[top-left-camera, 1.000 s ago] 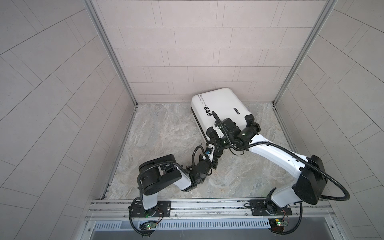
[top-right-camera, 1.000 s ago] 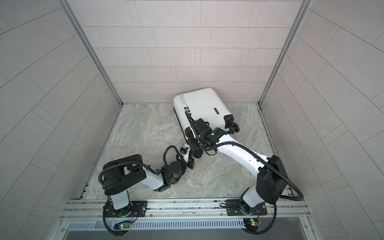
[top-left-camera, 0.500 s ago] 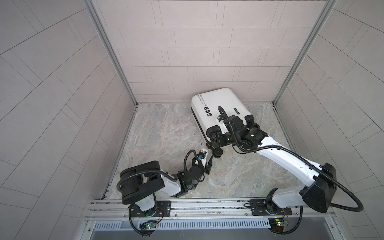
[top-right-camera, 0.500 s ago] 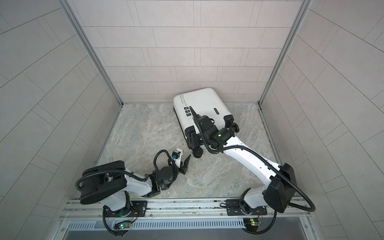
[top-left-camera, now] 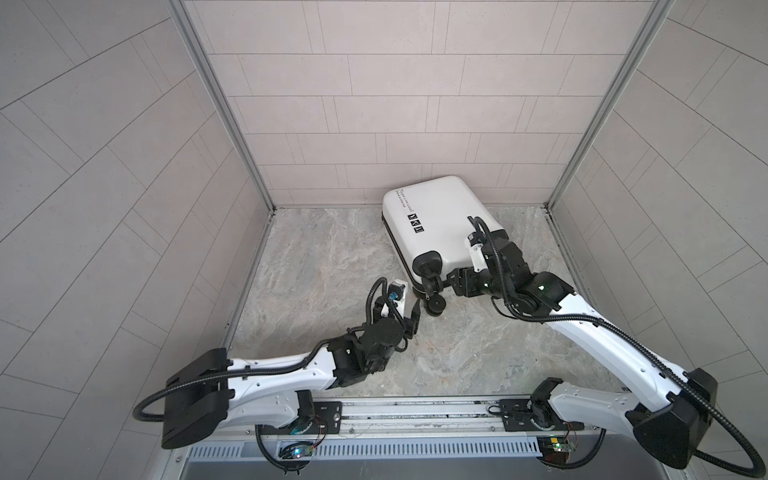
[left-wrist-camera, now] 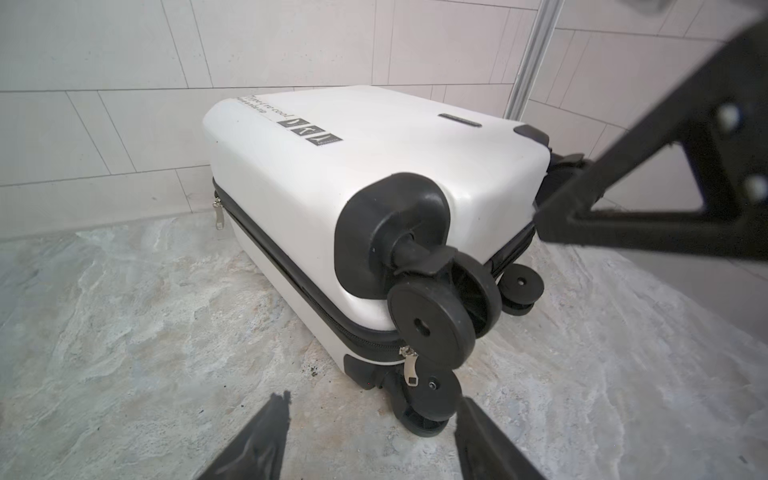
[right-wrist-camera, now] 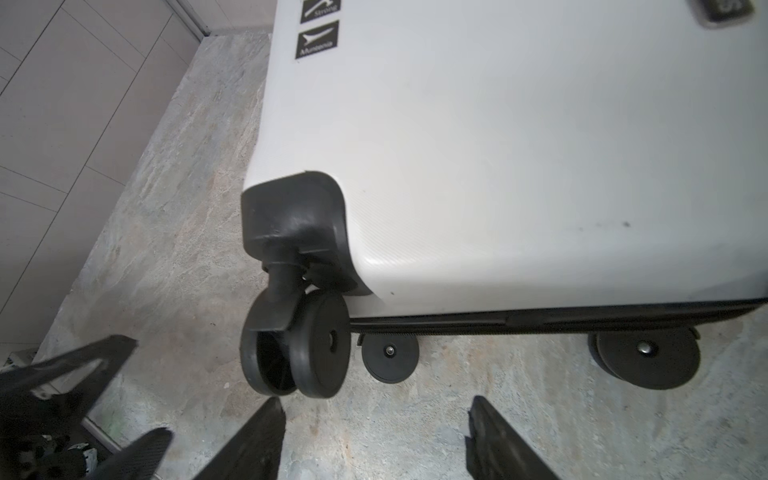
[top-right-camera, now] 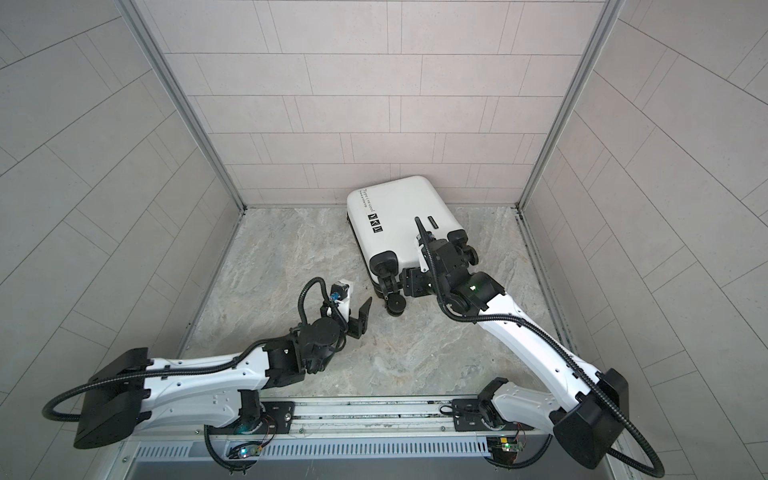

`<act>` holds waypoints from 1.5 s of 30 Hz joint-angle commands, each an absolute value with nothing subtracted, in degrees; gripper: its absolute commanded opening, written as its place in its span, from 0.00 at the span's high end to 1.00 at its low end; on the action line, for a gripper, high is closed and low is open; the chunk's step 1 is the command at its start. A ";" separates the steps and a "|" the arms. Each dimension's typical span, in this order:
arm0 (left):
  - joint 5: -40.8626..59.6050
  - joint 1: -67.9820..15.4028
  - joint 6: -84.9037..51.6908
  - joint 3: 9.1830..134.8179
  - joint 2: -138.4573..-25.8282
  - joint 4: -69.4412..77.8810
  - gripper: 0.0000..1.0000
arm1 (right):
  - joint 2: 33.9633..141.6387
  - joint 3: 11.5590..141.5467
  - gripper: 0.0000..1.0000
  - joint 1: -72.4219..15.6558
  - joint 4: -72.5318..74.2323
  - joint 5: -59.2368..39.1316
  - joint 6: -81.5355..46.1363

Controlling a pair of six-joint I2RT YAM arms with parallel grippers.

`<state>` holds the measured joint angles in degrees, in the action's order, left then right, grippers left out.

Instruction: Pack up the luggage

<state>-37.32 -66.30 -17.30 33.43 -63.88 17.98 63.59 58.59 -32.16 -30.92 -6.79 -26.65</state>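
Left wrist view: left gripper is backing off the luggage, fingers spreading apart, empty. Right gripper is opening too, gripping nothing. Case is lying shut by back wall; packing prob. wrapping up.

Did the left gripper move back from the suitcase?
Yes. The left gripper has pulled away from the luggage's near corner wheel, back toward the front rail, and it has opened. The luggage stayed put.
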 commanded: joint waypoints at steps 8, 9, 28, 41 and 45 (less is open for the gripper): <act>-18.13 -53.65 -33.51 50.78 -64.92 -15.69 0.19 | 61.39 44.18 0.35 -32.16 -12.76 -13.04 -26.07; -17.22 -53.53 -34.38 52.05 -65.35 -16.95 0.19 | 61.43 43.13 0.35 -32.17 -11.09 -13.25 -26.31; -9.29 -48.82 -45.18 48.48 -68.69 -15.51 0.18 | 74.13 31.46 0.43 -35.33 18.46 -16.45 -31.27; -7.34 -47.08 -45.44 46.97 -68.83 -14.06 0.18 | 80.22 30.29 0.52 -35.24 27.79 -17.24 -32.93; -6.92 -46.67 -45.35 46.96 -68.86 -14.33 0.18 | 80.44 28.37 0.54 -35.26 31.03 -16.34 -33.87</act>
<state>-6.79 -47.20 -44.58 47.59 -68.86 -14.76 80.05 29.67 -35.35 26.79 -17.63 -32.27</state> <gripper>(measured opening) 0.821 0.466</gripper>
